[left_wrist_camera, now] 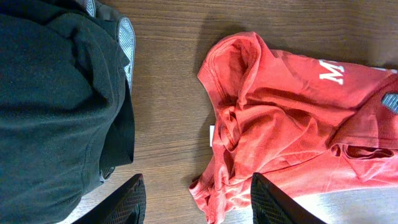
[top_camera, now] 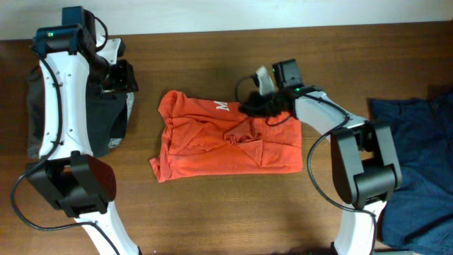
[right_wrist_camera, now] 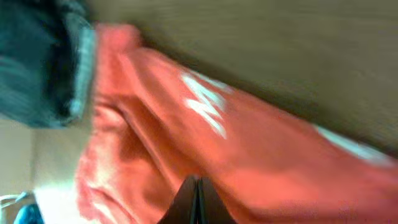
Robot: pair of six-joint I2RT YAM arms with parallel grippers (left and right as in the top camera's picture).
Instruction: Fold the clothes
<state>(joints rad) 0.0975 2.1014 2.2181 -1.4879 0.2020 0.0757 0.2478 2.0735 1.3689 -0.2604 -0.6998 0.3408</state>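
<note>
**Orange shirt bunched mid-table, right gripper closed at its top edge**

The orange shirt [top_camera: 226,142] lies crumpled in the middle of the wooden table [top_camera: 212,212], roughly rectangular from overhead. Wrinkles gather toward its centre and one corner sticks out at the lower left. A white letter M [top_camera: 223,106] shows near its upper edge.

The right gripper [top_camera: 263,106] sits over the shirt's upper right edge, just beside the letter. In the right wrist view, which is heavily blurred, its two fingers [right_wrist_camera: 198,193] are pressed together with only a thin line between them, and orange cloth fills the frame around them. Whether any fabric is caught between the tips cannot be told.

The left gripper [top_camera: 120,76] is at the upper left of the table, apart from the shirt and above a dark garment [top_camera: 106,120] that lies heaped along the left side. In the left wrist view its fingers [left_wrist_camera: 127,202] are spread wide and hold nothing. Between them are bare wood and the shirt's nearest corner, with the dark garment to one side and the rumpled orange cloth to the other.

A blue garment [top_camera: 417,156], denim by the look of it, lies at the right edge of the table, well apart from the shirt and partly behind the right arm's base
</note>
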